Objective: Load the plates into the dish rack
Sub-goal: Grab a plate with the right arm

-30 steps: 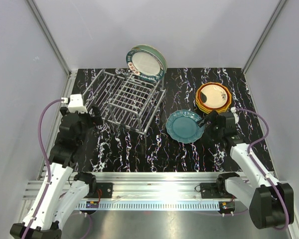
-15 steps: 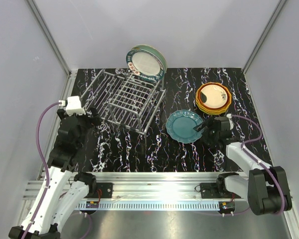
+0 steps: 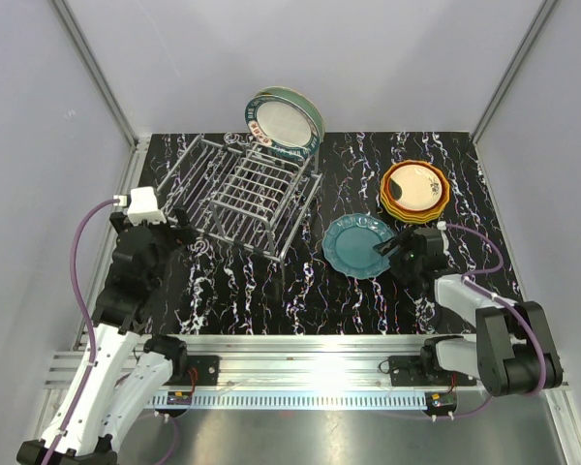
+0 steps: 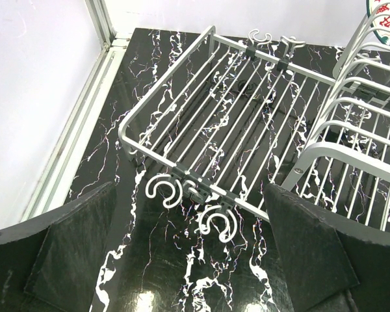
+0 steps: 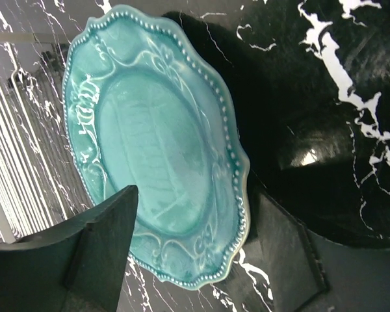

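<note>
Silver wire dish rack stands at 10 o'clock on the black marbled tabletop; a cream-centred, green-rimmed round plate and a green one behind it stand on edge at its 12 o'clock end. Dark teal scalloped plate lies flat at the rack's 4 o'clock; a stack of orange-rimmed plates sits at its 1 o'clock. Right gripper straddles the teal plate's 3 o'clock rim, fingers apart, not clamped. Left gripper hangs at the rack's 8 o'clock, fingers spread wide, holding nothing.

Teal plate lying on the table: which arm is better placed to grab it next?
Right. The right gripper straddles the teal plate at its rim, jaws open; the left gripper sits open by the dish rack, well away from it.
</note>
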Available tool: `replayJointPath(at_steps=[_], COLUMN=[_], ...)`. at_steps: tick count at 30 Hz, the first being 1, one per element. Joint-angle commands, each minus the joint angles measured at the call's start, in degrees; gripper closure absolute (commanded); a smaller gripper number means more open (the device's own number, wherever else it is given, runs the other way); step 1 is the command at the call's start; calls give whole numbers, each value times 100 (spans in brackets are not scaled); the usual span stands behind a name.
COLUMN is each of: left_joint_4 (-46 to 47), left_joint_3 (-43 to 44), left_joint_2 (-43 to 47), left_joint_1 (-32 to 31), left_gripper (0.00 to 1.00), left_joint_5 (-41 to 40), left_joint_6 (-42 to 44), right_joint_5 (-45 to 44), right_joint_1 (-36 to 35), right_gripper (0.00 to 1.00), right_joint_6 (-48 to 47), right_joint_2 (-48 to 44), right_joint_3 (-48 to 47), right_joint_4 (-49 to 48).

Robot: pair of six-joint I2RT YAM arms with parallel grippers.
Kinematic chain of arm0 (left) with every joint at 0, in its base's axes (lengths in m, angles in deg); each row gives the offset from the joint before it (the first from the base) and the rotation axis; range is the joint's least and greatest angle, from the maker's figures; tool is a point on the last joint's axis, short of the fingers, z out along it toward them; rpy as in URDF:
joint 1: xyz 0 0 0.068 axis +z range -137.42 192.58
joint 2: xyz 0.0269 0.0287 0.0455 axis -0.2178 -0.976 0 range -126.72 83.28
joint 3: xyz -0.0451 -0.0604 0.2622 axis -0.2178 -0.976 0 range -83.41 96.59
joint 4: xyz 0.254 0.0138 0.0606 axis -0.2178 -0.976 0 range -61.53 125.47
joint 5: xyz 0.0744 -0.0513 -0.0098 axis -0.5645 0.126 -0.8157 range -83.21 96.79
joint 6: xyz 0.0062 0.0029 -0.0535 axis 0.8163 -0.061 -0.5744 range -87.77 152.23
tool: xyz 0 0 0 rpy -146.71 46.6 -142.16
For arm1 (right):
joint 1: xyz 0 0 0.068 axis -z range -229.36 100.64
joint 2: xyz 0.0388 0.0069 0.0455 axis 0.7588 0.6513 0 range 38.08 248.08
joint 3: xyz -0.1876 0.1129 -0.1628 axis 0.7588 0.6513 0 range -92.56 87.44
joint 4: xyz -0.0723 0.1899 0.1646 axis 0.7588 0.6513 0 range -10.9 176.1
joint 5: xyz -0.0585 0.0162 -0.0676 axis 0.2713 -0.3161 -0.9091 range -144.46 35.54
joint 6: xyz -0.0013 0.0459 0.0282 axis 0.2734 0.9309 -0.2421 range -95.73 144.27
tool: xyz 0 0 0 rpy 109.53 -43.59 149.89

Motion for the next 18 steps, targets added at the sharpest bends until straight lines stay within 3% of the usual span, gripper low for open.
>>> replayJointPath(at_steps=[1, 18], left_joint_4=[239, 213], left_joint_3=[-1, -27], left_joint_2=[16, 42], left_joint_1=[-16, -16], left_gripper=[1, 1], left_joint_5=[-89, 78], left_joint_6=[108, 134], right_joint_5=[-32, 38], right_joint_1=[28, 19], right_gripper=[24, 40], right_joint_6=[104, 166], right_joint_2=[155, 577], right_joint_3=[123, 299], right_joint_4=[-271, -859])
